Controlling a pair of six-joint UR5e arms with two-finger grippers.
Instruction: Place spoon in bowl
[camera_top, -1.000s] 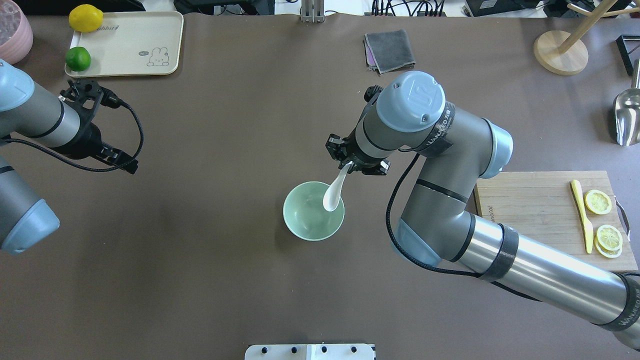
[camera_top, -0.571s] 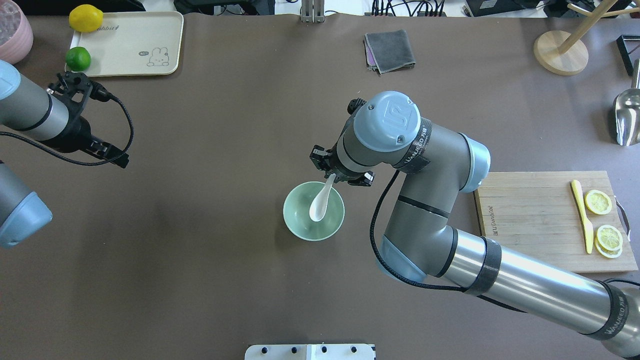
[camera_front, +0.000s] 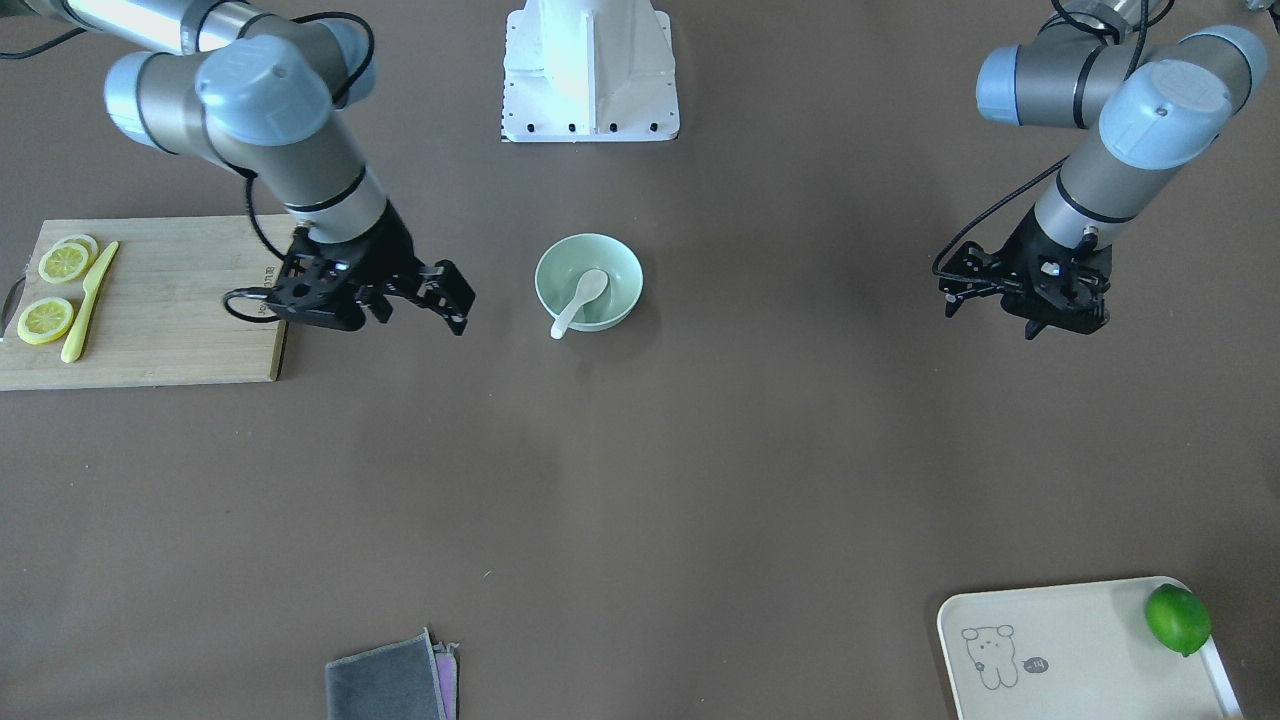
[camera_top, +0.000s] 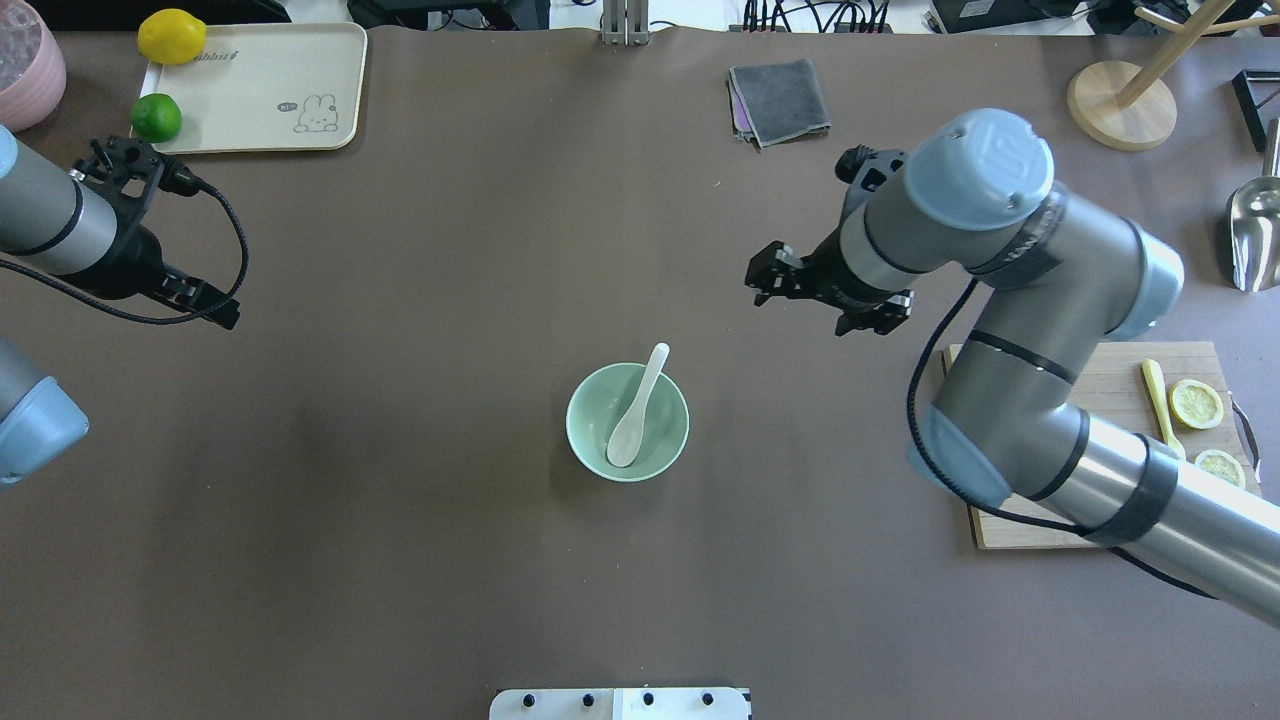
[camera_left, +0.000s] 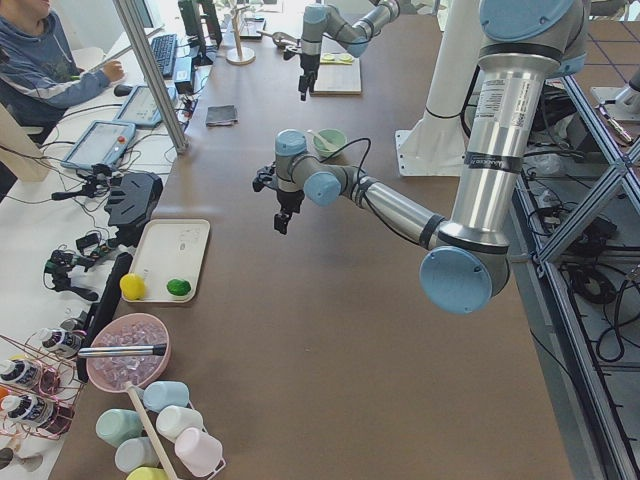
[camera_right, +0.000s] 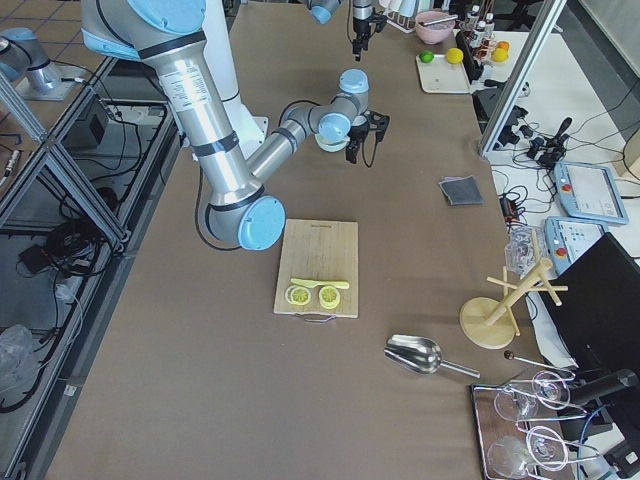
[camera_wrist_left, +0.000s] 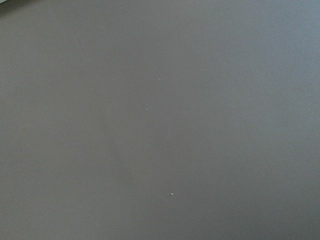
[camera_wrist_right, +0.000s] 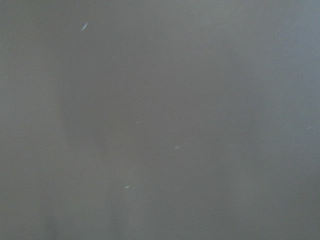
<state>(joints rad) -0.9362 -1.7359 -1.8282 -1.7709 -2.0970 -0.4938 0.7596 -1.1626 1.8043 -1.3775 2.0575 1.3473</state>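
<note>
Right gripper (camera_top: 760, 280), fingers parted and holding nothing, poised above bare table (camera_top: 400, 500), well apart from the bowl and off to the robot's right. White spoon (camera_top: 637, 410) lying inside pale green bowl (camera_top: 675, 425) at mid-table: scoop down on the bowl's floor, handle leaning on the rim and poking just past it on the side away from the robot. Bowl upright, touched by neither arm.

Beyond the right arm, wooden cutting board (camera_top: 1100, 390) bearing lemon slices (camera_top: 1196, 404) and a yellow knife (camera_top: 1165, 430), partly hidden under the arm in the overhead view. Folded grey cloth (camera_top: 780, 100) at the far edge of the table. Left gripper (camera_top: 215, 312) hanging over the table's left side, well apart from the bowl, open or closed impossible to tell. Near it, cream tray (camera_top: 260, 90) with a lime (camera_top: 156, 117) and a lemon (camera_top: 171, 36) on its outer edge. Both wrist views filled with plain brown tabletop only.
</note>
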